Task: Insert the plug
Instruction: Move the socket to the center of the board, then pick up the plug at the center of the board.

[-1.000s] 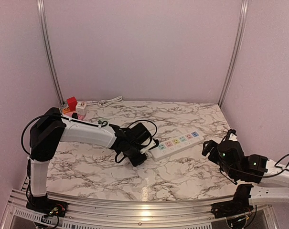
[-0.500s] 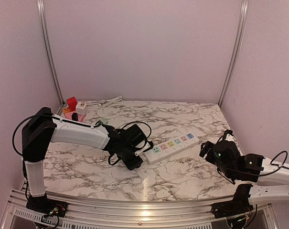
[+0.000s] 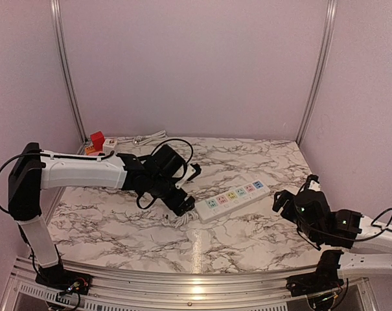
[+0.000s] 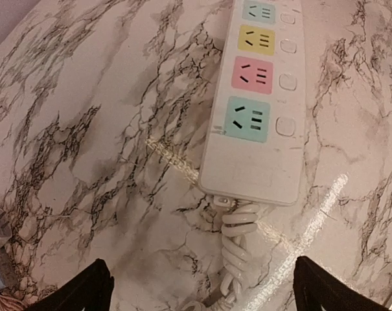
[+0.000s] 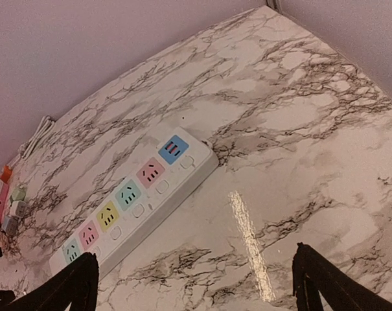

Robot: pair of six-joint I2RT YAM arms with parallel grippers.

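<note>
The left arm (image 3: 85, 172) reaches rightward across mid-frame, with the left gripper (image 3: 189, 189) spread wide and empty over the power strip's (image 3: 238, 193) cord (image 4: 238, 246) end. The strip's long axis runs lower-left to upper-right. The right gripper (image 3: 291, 194) is also spread, apparently empty.

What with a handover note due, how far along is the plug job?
Done: nothing; every socket on the power strip is empty. In hand: nothing either; the left gripper and right gripper are open. Left: pick up a plug, perhaps from the small adapters at the far-left corner, and insert it.
</note>
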